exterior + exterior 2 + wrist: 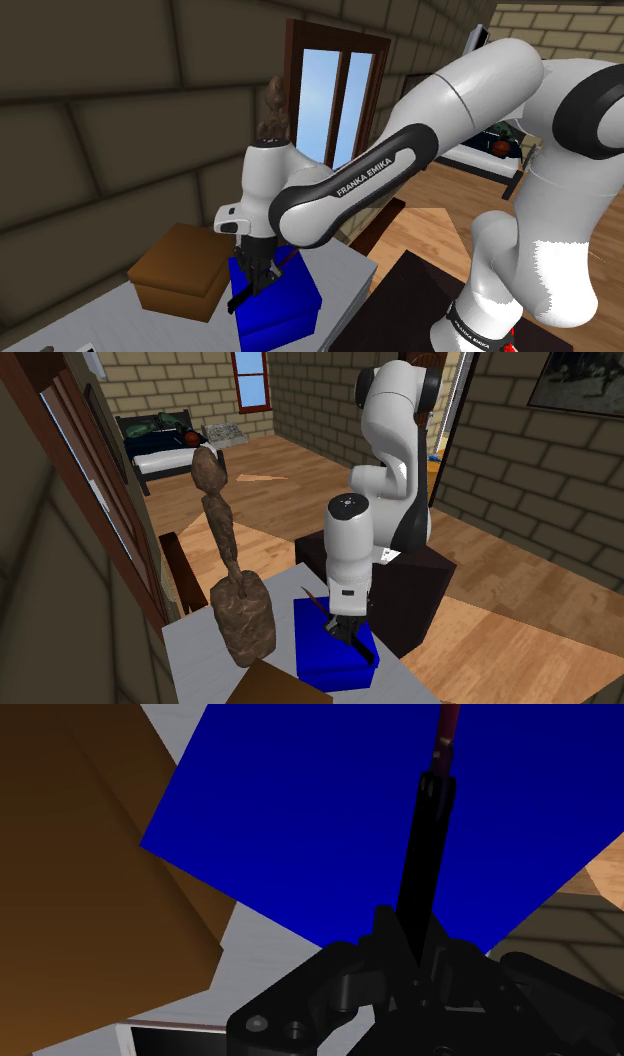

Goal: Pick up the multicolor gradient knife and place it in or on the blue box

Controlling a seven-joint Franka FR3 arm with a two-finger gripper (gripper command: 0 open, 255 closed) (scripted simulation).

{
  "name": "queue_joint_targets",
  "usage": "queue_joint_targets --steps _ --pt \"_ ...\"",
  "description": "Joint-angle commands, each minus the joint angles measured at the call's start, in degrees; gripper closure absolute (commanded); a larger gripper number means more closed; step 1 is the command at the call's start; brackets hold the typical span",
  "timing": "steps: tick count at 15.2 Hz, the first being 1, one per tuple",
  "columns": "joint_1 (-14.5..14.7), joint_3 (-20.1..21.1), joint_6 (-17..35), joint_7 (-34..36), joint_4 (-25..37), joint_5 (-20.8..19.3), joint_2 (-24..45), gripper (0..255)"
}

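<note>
The gripper [256, 277] is clenched on the knife [425, 854], holding its dark handle. The reddish blade reaches over the blue box [320, 814], apparently just above it. A brown box [180, 268] sits beside the blue box on the desk [105, 325].

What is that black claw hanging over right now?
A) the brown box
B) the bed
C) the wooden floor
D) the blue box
D: the gripper, clasping the knife, sits right above the blue box, with the brown box off beside it.
</note>
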State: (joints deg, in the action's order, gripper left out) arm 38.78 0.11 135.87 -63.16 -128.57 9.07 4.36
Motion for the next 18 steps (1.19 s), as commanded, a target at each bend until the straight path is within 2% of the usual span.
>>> queue_joint_targets --steps 1,6,7,12,16,18 --pt "0.0 0.0 0.3 0.0 -0.2 0.0 0.1 255" --pt "0.0 0.0 0.3 0.0 -0.2 0.0 0.1 255" --pt "0.0 0.0 0.3 0.0 -0.2 0.0 0.1 0" --pt "0.0 0.0 0.3 0.0 -0.2 0.0 0.1 0" --pt "-0.4 -0.4 -6.7 0.5 2.2 -0.9 -4.5 0" --pt "-0.4 -0.4 -6.6 0.5 2.2 -0.9 -4.5 0"
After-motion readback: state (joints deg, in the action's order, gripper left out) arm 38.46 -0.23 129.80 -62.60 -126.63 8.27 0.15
